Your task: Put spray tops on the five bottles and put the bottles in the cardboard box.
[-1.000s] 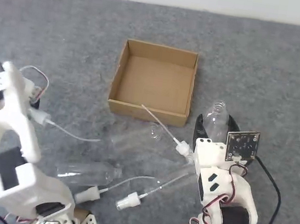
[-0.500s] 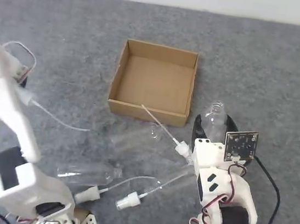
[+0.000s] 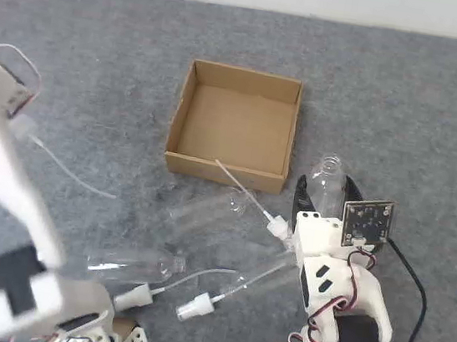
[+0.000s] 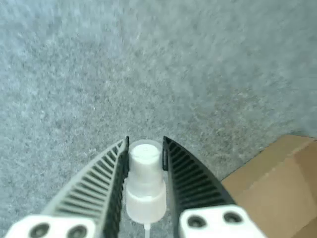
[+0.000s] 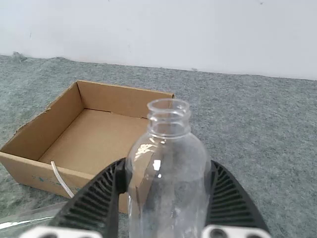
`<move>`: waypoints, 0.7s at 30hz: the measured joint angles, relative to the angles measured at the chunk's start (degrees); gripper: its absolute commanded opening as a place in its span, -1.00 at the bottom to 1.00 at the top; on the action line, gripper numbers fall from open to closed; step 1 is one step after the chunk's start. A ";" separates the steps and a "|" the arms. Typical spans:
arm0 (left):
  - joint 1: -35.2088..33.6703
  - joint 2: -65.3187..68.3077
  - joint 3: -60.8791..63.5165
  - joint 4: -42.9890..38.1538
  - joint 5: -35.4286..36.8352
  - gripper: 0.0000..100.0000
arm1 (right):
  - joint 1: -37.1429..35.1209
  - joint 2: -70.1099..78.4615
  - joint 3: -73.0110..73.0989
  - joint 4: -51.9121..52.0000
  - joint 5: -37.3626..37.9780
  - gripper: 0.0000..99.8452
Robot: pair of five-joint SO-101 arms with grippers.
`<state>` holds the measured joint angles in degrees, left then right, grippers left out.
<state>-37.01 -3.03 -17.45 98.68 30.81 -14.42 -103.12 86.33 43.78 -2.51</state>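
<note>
My left jaws were clenched on a white spray top [image 4: 145, 183], one ribbed finger pressed to each side of its head; in the high view that top [image 3: 22, 127] sat out at the left side of the grey tabletop [image 3: 429, 121], its thin tube [image 3: 72, 174] trailing toward the middle, and it was well apart from the cardboard box [image 3: 224, 173], whose corner [image 4: 282, 178] showed beyond my fingers; my right jaws were grasping a clear bottle [image 5: 166, 173] by its body, upright, its neck open and uncapped; seen from above, that bottle [image 3: 328, 180] stood just beside the front right corner of the box; the box lay open at the top, and I saw nothing resting on its brown floor [image 5: 94, 134]; a second spray top [image 3: 276, 225] lay near my right arm, its tube [image 3: 236, 180] slanting up to lean over the box's front wall; a second bottle [image 3: 207, 209] lay on its side just in front of the box, and a third bottle [image 3: 134, 261] lay on its side nearer my left arm's base; two further spray tops [image 3: 134, 296] [image 3: 198, 306] lay close together at the near edge, their tubes curving off toward my right arm; I could not tell whether a further clear bottle lay there.
</note>
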 measured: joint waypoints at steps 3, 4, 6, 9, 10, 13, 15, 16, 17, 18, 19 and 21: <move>1.23 -8.26 3.69 0.00 -0.18 -0.98 | 0.00 0.00 0.00 0.00 0.00 -0.76; 2.20 -10.64 5.45 0.00 -0.62 -0.98 | 0.00 0.00 0.00 0.00 0.00 -0.76; 4.31 -14.68 9.49 -0.44 -1.14 -0.98 | 0.00 0.00 0.00 0.00 0.00 -0.76; 6.15 -19.34 14.95 -2.29 -1.23 -0.98 | 0.00 0.00 0.00 0.00 0.00 -0.76; 6.51 -20.66 16.26 -3.08 -1.23 -0.98 | 0.00 0.00 0.00 0.00 0.00 -0.76; 6.95 -24.18 19.52 -5.27 -1.23 -0.98 | 0.00 0.00 0.00 0.00 0.00 -0.76; 6.95 -26.37 21.27 -6.59 -0.97 -0.98 | 0.00 0.00 0.00 0.00 0.00 -0.76; 6.95 -27.34 22.07 -7.12 -0.97 -0.98 | 0.00 0.00 0.00 0.00 0.00 -0.76; 6.95 -28.22 22.68 -7.65 -0.88 -0.98 | 0.00 0.00 0.00 0.00 0.00 -0.76; 6.95 -29.19 23.47 -8.09 -0.44 -0.98 | 0.00 0.00 0.00 0.00 0.00 -0.76; 7.30 -30.15 24.18 -8.62 0.26 -0.98 | 0.00 0.00 0.00 0.00 0.00 -0.76; 8.88 -32.18 25.67 -9.32 0.62 -0.98 | 0.00 0.00 0.00 0.00 0.00 -0.76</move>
<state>-28.13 -35.21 8.22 89.36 31.43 -14.42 -103.12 86.33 43.78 -2.51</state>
